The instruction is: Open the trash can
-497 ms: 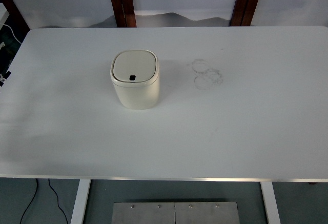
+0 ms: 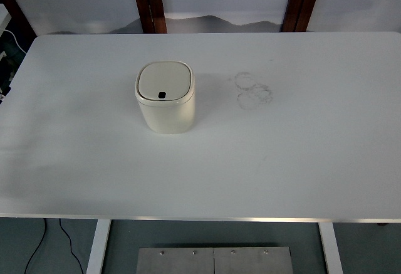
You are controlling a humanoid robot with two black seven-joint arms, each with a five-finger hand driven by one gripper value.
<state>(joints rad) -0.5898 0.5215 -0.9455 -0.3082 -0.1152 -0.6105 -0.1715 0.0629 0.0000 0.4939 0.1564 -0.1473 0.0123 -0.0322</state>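
A small cream trash can (image 2: 165,98) stands upright on the white table (image 2: 282,161), left of the middle. Its rounded square lid (image 2: 164,79) lies flat and closed, with a small dark push button (image 2: 161,94) at its near edge. Neither of my hands nor arms shows in the top view.
Faint ring marks (image 2: 254,89) stain the table right of the can. Two dark wooden posts (image 2: 148,1) stand behind the far edge. Cables (image 2: 5,54) lie off the table's left side. The table's front edge (image 2: 200,218) runs along the bottom, with a metal plate (image 2: 214,260) below it.
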